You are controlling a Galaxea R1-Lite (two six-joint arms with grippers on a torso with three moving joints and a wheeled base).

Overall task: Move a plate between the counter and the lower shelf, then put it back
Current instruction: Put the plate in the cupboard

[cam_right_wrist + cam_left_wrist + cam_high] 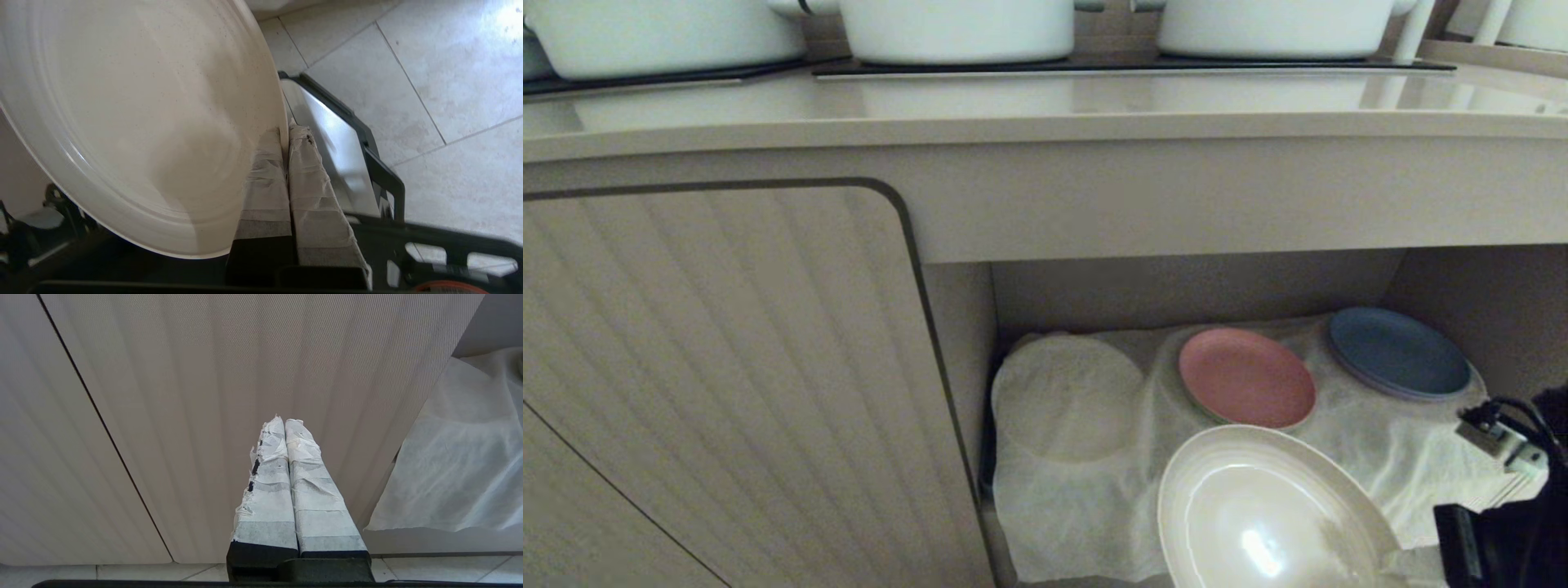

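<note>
My right gripper (pixel 286 132) is shut on the rim of the cream plate (pixel 135 122), which sits pinched between its taped fingers. In the head view the plate (pixel 1258 523) is tilted and hangs low in front of the lower shelf (pixel 1405 441), over the front of its white cloth. The right arm (pixel 1503 498) reaches in from the lower right. The counter (pixel 1045 114) runs across the top, above the shelf opening. My left gripper (pixel 285 422) is shut and empty, facing a ribbed cupboard door (pixel 204 396), and is out of the head view.
On the shelf's cloth lie a pink plate (pixel 1245 377) and a blue plate (pixel 1398 351); a round bulge (pixel 1068 398) shows in the cloth at the left. White pots (pixel 956 28) stand on the black hob. The ribbed door (pixel 719 367) closes the left side. Tiled floor (pixel 449 81) lies below.
</note>
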